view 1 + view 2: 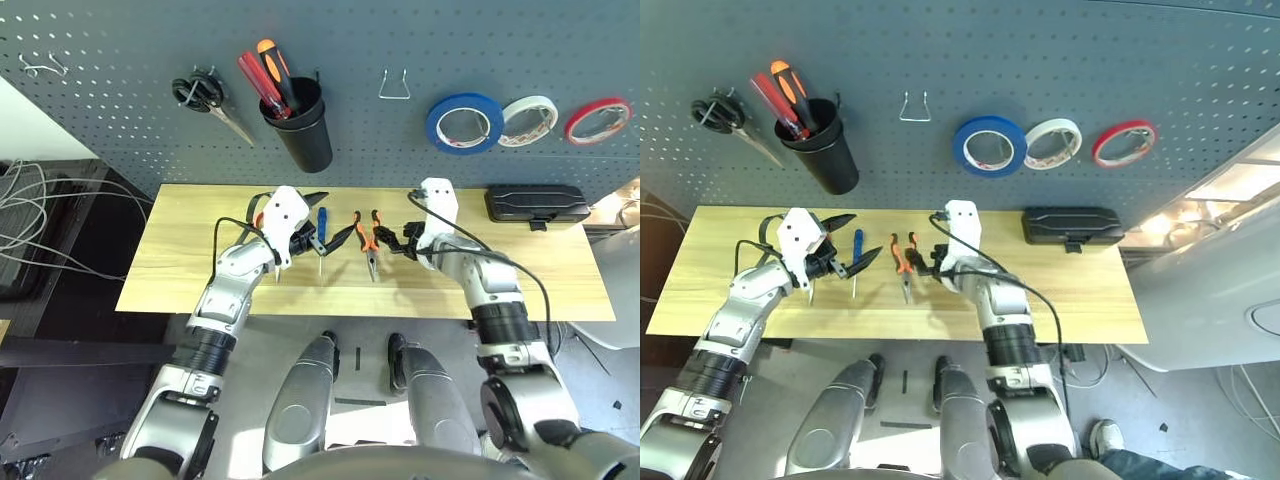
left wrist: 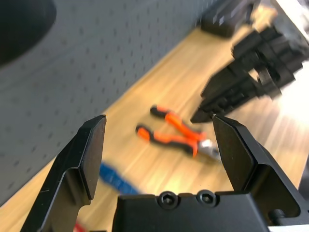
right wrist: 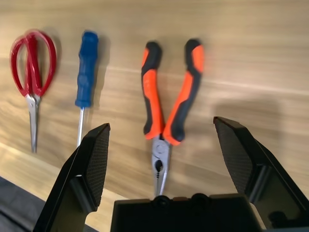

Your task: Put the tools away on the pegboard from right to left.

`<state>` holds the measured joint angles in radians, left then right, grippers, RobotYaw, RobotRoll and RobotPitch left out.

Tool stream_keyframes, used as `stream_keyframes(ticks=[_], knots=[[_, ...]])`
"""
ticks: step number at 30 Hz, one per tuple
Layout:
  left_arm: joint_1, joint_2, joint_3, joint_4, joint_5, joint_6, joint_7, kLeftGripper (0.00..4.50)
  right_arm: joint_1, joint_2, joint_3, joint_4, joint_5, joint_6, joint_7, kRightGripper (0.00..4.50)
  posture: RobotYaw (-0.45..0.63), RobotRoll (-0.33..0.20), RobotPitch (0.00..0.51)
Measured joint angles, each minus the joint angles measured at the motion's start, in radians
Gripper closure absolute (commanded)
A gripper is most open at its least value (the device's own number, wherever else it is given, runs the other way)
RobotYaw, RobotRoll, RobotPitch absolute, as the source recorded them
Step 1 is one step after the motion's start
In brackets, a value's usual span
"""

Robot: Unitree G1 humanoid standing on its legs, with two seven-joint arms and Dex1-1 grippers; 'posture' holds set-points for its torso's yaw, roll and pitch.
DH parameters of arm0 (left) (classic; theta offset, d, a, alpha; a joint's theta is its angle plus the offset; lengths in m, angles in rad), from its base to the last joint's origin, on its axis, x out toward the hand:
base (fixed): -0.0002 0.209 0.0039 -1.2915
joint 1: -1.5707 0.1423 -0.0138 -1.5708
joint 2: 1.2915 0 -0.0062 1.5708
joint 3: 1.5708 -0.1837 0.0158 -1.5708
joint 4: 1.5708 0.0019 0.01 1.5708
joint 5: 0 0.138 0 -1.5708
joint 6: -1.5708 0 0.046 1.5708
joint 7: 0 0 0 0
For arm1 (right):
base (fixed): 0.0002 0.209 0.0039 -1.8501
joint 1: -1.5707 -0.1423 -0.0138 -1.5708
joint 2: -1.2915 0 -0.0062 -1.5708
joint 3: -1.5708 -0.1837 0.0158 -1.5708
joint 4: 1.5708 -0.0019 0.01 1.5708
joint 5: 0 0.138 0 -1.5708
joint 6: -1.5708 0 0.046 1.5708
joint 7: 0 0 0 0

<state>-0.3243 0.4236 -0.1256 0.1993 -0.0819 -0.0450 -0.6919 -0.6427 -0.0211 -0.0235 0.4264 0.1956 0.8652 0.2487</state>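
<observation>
Blue tape hangs on pegboard, left of the white roll. On bench, from robot's left: scissors, screwdriver, pliers, handles toward the board. Both pincers, left and right, stand apart, the right probably above the pliers.

We see blue tape, white tape and red tape hanging on a grey pegboard above our wooden table.
</observation>
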Motion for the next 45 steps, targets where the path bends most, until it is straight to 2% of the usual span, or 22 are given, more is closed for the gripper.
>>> stream_keyframes(ticks=[5,11,21,27,39,45], knots=[[0.019,0.007,-0.001,-0.015,0.011,0.002,0.001,0.00,-0.091,0.018,0.045,0.180,-0.054,-0.055,-0.025,0.05,0.24,0.000,0.331],[0.049,0.005,-0.003,-0.057,0.012,0.016,0.007,0.00,-0.160,0.020,0.051,0.356,-0.105,-0.161,-0.064,0.05,0.27,0.000,0.341],[0.075,0.004,-0.005,-0.099,0.013,0.037,0.016,0.00,-0.207,0.037,0.030,0.485,-0.138,-0.284,-0.146,0.05,0.28,0.000,0.356],[0.088,0.002,-0.007,-0.112,0.013,0.042,0.018,0.00,-0.198,0.031,0.029,0.455,-0.148,-0.273,-0.154,0.05,0.27,0.000,0.356],[0.085,-0.008,-0.009,-0.113,0.012,0.042,0.017,0.00,-0.108,0.003,0.027,0.138,-0.148,-0.089,-0.131,0.05,0.23,0.000,0.354],[0.075,-0.013,-0.009,-0.112,0.012,0.042,0.014,0.00,-0.088,0.008,0.022,0.090,-0.147,-0.039,-0.140,0.05,0.24,0.000,0.355]])
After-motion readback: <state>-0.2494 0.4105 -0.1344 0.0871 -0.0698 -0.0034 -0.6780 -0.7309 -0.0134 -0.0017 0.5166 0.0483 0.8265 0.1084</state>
